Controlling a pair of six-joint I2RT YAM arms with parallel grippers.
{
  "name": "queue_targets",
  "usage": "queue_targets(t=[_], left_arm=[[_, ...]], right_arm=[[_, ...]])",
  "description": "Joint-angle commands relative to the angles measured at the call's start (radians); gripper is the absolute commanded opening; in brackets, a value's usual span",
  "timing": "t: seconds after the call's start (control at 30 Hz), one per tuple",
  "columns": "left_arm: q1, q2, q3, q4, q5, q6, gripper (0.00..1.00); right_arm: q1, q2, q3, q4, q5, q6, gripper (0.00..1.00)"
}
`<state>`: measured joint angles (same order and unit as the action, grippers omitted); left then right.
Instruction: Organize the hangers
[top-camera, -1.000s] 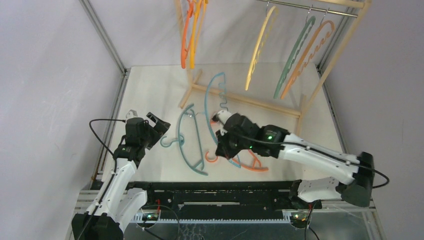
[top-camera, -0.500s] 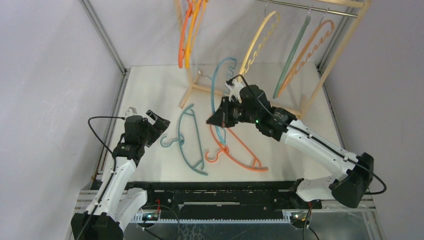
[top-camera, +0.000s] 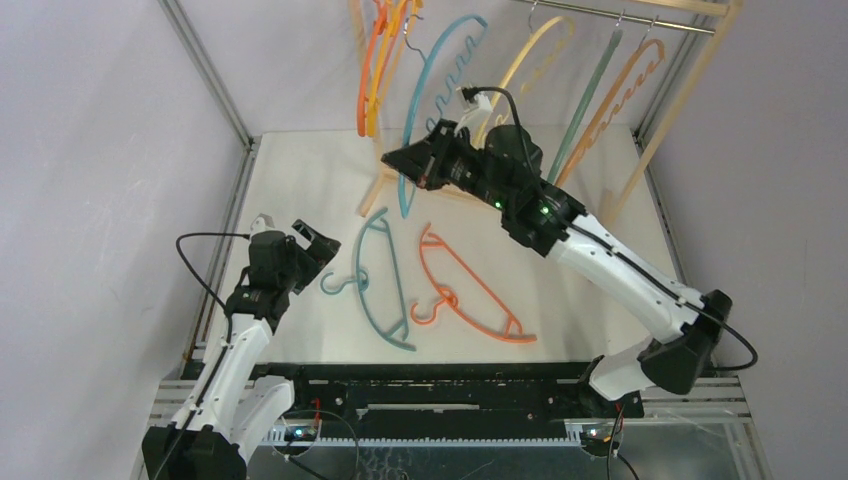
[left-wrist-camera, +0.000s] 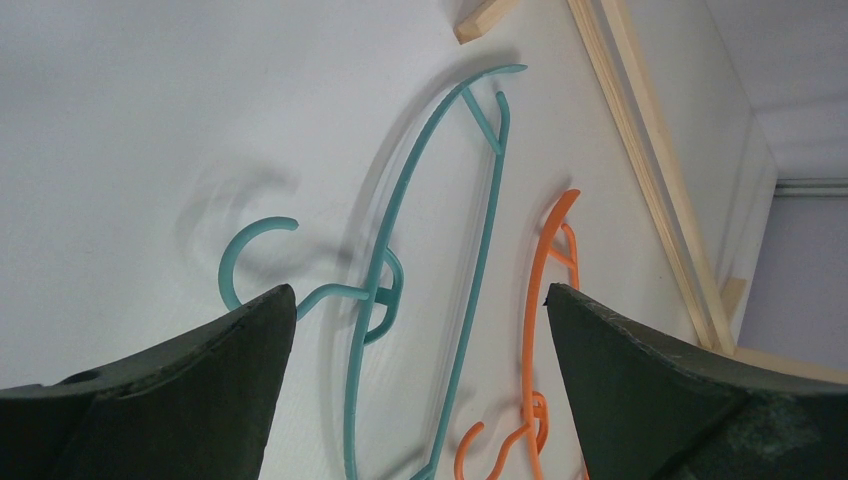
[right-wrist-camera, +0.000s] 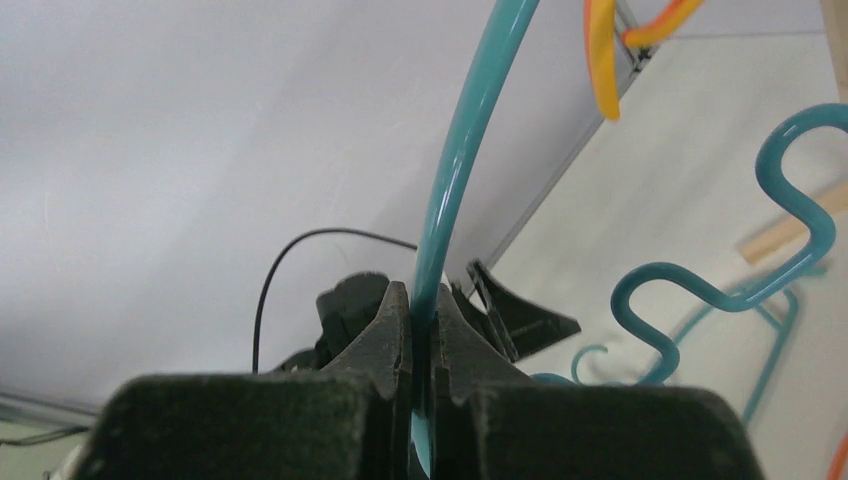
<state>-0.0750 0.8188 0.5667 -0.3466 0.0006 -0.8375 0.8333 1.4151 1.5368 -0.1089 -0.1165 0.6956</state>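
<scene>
The right claw (right-wrist-camera: 422, 320) pinches a teal hanger (right-wrist-camera: 470, 130) by its curved arm, high over the tabletop's far edge to reach the rod (top-camera: 620, 17); the left claw (left-wrist-camera: 419, 290) gapes wide, empty.

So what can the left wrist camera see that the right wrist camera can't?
Only left wrist: most of the orange hanger lying on the table, between the open left jaws; the other view catches just an orange sliver at its bottom corner. Only right wrist: a wavy teal hanger pinched in the shut right jaws, and a yellow hanger hanging above. Both: the flat teal hanger and the wooden rack.
</scene>
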Motion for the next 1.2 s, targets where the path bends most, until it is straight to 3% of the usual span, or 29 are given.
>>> queue_targets(t=[0.0, 0.33, 0.7, 0.9, 1.17], left_arm=[[0.009, -0.018, 0.042, 0.035, -0.003, 0.009, 1.0], [0.013, -0.059, 0.004, 0.036, -0.005, -0.003, 1.0], [0.019, -0.074, -0.032, 0.044, -0.01, -0.001, 1.0], [0.022, -0.081, -0.06, 0.054, -0.007, -0.012, 1.0], [0.023, -0.075, -0.085, 0.066, -0.002, -0.012, 1.0]], right_arm=[[-0.001, 0.078, 0.129, 0.096, 0.024, -0.032, 0.0], [-0.151, 0.229, 0.288, 0.119, 0.035, -0.051, 0.0], [-0.279, 0.309, 0.327, 0.121, 0.003, -0.045, 0.0], [-0.298, 0.278, 0.261, 0.109, 0.045, -0.036, 0.0], [-0.303, 0.115, 0.048, 0.073, 0.196, 0.021, 0.0]])
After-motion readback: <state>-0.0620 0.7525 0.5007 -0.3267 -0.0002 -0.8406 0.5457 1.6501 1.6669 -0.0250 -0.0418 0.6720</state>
